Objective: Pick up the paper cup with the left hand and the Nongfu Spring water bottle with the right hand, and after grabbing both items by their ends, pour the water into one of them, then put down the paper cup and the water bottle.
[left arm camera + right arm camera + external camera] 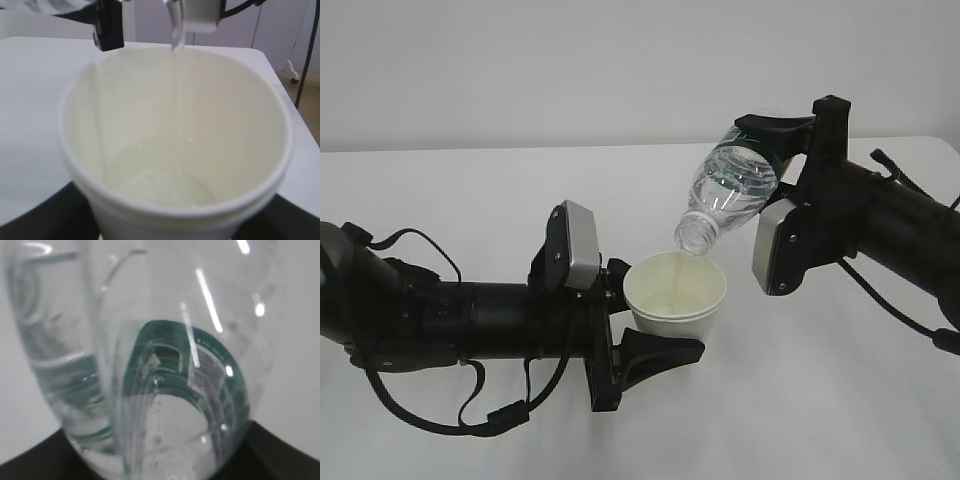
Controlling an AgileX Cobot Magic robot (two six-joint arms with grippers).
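Observation:
My left gripper (658,316) is shut on the white paper cup (676,296), which it holds upright just above the table. My right gripper (772,140) is shut on the base end of the clear Nongfu Spring water bottle (730,185), tilted neck down over the cup's rim. In the left wrist view a thin stream of water (176,95) falls into the cup (100,125), and a shallow pool (165,192) lies at its bottom. The black fingers (30,222) flank the cup. The bottle (165,390), with its green label, fills the right wrist view.
A white table (470,200) spreads under both arms, with a pale wall behind it. The left wrist view shows the table's right edge (300,130) and floor beyond it. Loose black cables (470,415) hang under the left arm.

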